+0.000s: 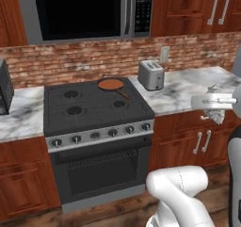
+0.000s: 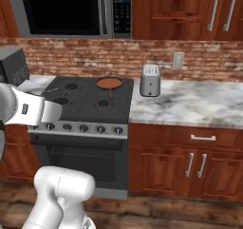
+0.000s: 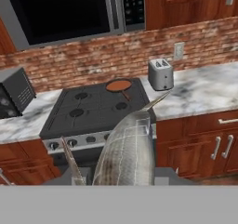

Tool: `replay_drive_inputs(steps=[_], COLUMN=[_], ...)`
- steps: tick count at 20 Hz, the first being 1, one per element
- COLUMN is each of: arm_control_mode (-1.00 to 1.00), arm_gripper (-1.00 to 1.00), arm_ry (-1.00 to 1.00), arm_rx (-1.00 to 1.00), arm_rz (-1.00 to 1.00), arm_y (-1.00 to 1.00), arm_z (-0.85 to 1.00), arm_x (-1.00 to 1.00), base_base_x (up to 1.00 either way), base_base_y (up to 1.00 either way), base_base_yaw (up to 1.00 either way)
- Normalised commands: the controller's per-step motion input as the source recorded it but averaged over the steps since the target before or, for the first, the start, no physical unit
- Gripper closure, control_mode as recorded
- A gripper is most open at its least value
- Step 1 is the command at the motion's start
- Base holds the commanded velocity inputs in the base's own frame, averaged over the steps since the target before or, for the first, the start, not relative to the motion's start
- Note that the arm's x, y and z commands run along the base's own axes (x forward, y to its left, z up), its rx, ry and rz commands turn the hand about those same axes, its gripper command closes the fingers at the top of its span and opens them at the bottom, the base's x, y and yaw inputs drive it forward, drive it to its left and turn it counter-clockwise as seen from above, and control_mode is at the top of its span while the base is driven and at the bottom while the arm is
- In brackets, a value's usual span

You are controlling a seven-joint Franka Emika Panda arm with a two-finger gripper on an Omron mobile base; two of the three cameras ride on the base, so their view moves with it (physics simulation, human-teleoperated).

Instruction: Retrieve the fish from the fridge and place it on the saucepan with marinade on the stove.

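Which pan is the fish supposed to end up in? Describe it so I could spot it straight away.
Look below the big black microwave to the dark four-burner stove. On its back right burner, nearest the silver toaster, sits the saucepan. It is the sole pan there: shallow, round, filled with flat reddish-brown marinade, a thin brown handle pointing forward.

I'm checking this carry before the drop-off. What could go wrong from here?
1. The fish sticks far out past the gripper, so it may swing or slip on the way.
2. The saucepan sits on the stove's back burner and looks small next to the fish, so part may overhang or miss the marinade.
3. The toaster stands close beside the pan and could be clipped.
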Motion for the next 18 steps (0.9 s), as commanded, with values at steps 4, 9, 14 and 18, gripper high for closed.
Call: replay_drive_inputs(steps=[4, 9, 14, 18], arm_control_mode=[1.0, 1.0, 1.0, 1.0], arm_gripper=[1.0, 1.0, 1.0, 1.0], arm_ry=[0.0, 0.0, 0.0, 0.0], arm_rx=[0.0, 0.0, 0.0, 0.0], arm_rz=[0.0, 0.0, 0.0, 0.0], arm_y=[0.0, 0.0, 0.0, 0.0], arm_z=[0.0, 0.0, 0.0, 0.0], arm_x=[0.0, 0.0, 0.0, 0.0], base_base_x=[0.33, 0.57, 0.67, 0.64], base_base_y=[-0.03, 0.0, -0.18, -0.31], base_base_yaw=[0.13, 0.12, 0.13, 0.13])
